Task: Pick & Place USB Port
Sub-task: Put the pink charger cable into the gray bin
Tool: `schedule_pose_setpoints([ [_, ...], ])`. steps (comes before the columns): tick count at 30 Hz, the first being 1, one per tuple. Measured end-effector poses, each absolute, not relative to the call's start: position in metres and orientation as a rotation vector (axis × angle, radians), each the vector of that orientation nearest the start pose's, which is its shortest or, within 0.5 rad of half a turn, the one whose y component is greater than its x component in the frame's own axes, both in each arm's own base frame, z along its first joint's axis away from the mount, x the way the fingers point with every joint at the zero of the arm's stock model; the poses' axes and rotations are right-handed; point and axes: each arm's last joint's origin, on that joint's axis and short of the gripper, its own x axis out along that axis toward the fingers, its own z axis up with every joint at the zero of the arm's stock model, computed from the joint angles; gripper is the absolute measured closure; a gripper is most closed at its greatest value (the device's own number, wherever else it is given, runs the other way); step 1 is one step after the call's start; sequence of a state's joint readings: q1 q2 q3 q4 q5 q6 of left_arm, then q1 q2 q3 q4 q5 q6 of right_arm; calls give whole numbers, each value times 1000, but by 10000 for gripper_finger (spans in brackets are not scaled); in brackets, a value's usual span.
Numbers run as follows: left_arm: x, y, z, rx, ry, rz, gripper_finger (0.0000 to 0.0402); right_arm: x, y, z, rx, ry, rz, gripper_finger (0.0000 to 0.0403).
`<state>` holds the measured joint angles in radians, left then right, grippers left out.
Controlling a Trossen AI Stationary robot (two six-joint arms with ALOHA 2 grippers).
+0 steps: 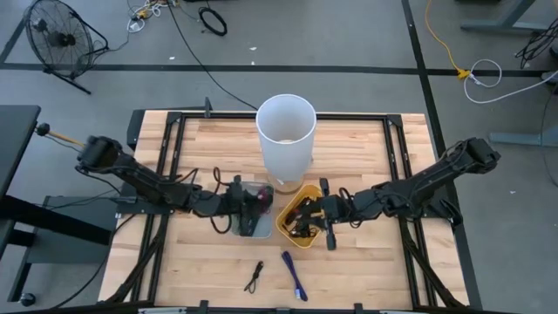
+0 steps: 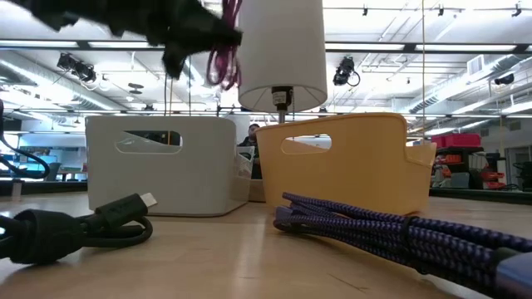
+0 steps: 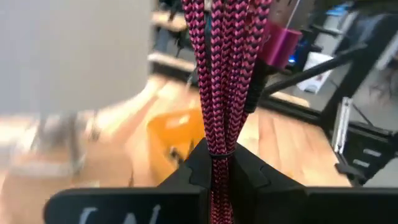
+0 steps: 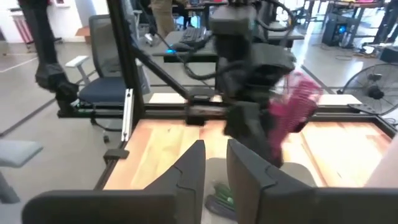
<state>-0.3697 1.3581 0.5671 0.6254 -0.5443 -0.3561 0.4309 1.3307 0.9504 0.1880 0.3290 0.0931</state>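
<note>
My left gripper (image 1: 253, 200) is shut on a pink braided USB cable (image 3: 221, 74) and hovers over the grey bin (image 1: 247, 223). In the low view the cable (image 2: 224, 58) hangs as a looped bundle above that bin (image 2: 162, 166). Its magenta plug (image 3: 283, 43) sticks out past the bundle. My right gripper (image 1: 319, 215) is above the yellow bin (image 1: 295, 228), open by a narrow gap and holding nothing (image 4: 216, 168). A black cable (image 1: 255, 276) and a purple cable (image 1: 294, 275) lie flat on the table nearer the front edge. My left gripper pinches the bundled strands of the pink cable (image 3: 216, 149) between its two fingers, several strands together. The bundle runs along the fingers and out past their tips. It is lifted clear above the grey bin, and its loops hang below the gripper (image 2: 223, 71).
A tall white cylinder (image 1: 285, 131) stands just behind both bins. Dark items lie inside the yellow bin (image 1: 301, 218). Something green (image 4: 219, 191) shows low between my right fingers. Bare wood lies to the left and right of the bins.
</note>
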Motion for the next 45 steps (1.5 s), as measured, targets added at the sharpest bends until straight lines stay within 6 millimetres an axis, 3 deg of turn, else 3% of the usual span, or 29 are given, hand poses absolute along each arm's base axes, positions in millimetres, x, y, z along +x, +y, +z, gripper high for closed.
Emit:
schedule_pose_setpoints([
  [11,236,-70,167,-464,304,352,374,275,119,307,21,183,100,354],
  [20,234,-70,162,-596,342,353,358,275,119,307,19,185,100,355],
  [45,233,-78,165,-610,314,315,321,275,119,305,12,201,99,355],
])
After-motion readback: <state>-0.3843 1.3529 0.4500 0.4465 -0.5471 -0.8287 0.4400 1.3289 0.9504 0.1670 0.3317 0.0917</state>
